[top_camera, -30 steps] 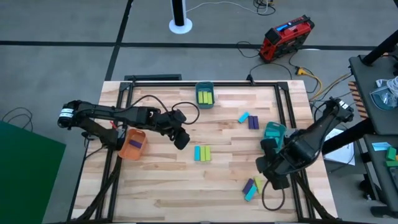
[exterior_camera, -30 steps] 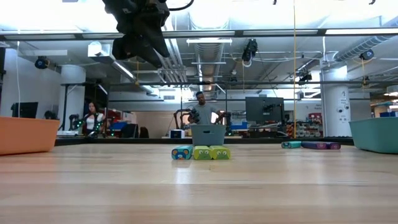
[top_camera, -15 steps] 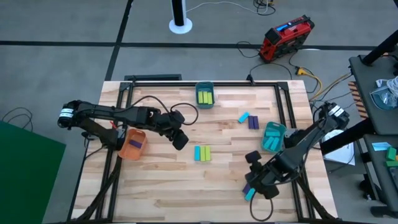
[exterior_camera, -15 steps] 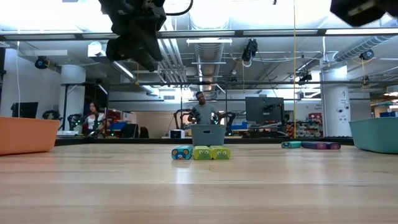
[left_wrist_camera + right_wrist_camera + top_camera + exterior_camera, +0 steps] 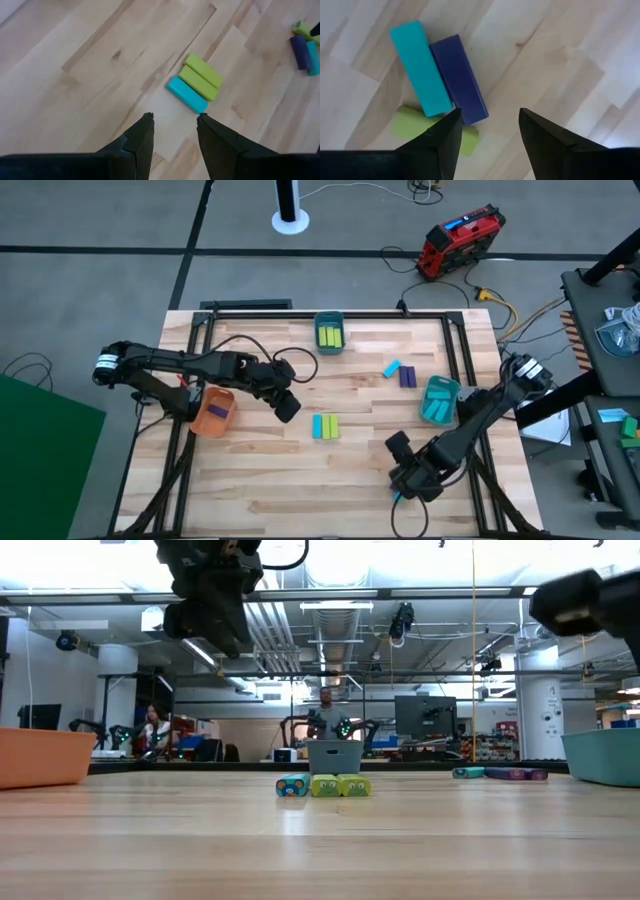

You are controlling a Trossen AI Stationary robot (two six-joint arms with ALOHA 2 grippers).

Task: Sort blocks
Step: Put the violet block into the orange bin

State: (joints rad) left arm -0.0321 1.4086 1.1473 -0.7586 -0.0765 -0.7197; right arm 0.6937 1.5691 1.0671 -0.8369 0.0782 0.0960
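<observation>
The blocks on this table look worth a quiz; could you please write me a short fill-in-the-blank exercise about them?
1. The orange bin holds a ____ block.
2. In the middle trio, one cyan block lies beside ____ yellow-green blocks.
3. The right gripper hangs open over a cyan, a purple and a ____ block.
4. The left gripper is open and holds ____.

Answers: purple; two; yellow-green; nothing
</observation>
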